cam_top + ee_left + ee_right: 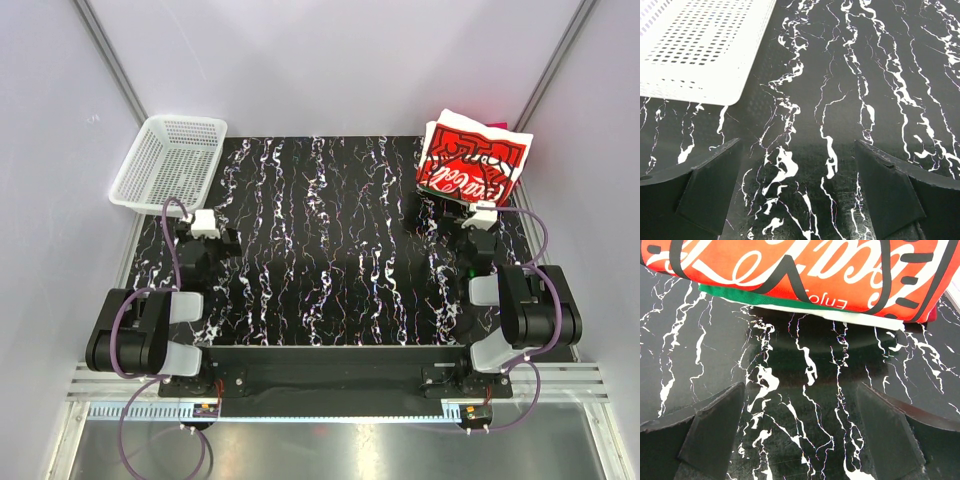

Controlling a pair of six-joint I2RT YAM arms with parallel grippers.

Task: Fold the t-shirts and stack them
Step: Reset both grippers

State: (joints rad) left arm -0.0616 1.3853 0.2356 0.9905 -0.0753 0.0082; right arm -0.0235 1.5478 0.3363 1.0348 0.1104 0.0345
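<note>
A stack of folded t-shirts (472,157) lies at the far right corner of the table. The cream tee with the large red print is on top; in the right wrist view (800,270) a green tee (740,296) and a white tee (850,316) show under it. My right gripper (480,222) is open and empty just in front of the stack, above the black marbled table, and it also shows in the right wrist view (800,435). My left gripper (205,232) is open and empty at the left, near the basket; it shows in the left wrist view (800,192).
A white plastic mesh basket (170,160) stands at the far left corner, empty; its rim shows in the left wrist view (705,85). Grey walls close in the table on three sides. Purple cables loop from both arms.
</note>
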